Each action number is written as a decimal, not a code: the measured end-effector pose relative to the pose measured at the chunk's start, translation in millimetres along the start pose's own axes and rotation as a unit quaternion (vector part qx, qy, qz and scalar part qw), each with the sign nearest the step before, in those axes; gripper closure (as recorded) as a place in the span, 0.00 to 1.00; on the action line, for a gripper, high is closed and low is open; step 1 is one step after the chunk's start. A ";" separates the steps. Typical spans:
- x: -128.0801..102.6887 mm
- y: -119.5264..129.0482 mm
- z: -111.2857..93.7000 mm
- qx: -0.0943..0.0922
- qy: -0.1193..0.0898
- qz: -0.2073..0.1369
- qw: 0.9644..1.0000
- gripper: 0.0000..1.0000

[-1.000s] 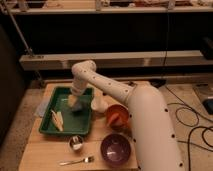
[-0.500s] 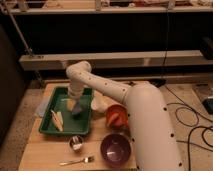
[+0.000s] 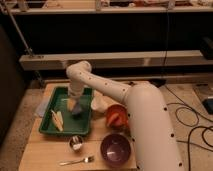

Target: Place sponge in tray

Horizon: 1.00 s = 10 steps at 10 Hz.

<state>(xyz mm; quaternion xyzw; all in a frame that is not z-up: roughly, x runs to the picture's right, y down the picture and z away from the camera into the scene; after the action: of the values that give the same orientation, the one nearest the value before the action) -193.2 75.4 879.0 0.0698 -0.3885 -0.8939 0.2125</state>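
The green tray lies on the left half of the wooden table. My white arm reaches from the lower right, over the table, and bends down into the tray. The gripper hangs over the tray's inner floor, right of its middle. A small bluish patch, the sponge, shows at the gripper's tip, low over the tray floor. Whether it is held or rests on the floor cannot be made out. A pale yellow item lies in the tray's left part.
A white cup stands just right of the tray, with an orange bowl beside it. A purple bowl, a small metal cup and a fork sit near the front edge. Cables lie on the floor at right.
The gripper has shifted slightly at about the same height over the tray, with the bluish sponge at its tip.
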 end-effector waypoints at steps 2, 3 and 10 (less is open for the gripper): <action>-0.1 0.2 -0.1 0.000 0.000 0.000 1.000 0.68; -0.2 0.3 -0.2 0.000 0.000 0.000 1.000 0.67; -0.3 0.4 -0.2 0.000 0.000 0.000 1.000 0.20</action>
<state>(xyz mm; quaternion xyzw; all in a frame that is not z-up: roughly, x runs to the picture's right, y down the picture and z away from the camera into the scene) -192.8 75.2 879.1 0.0698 -0.3884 -0.8938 0.2130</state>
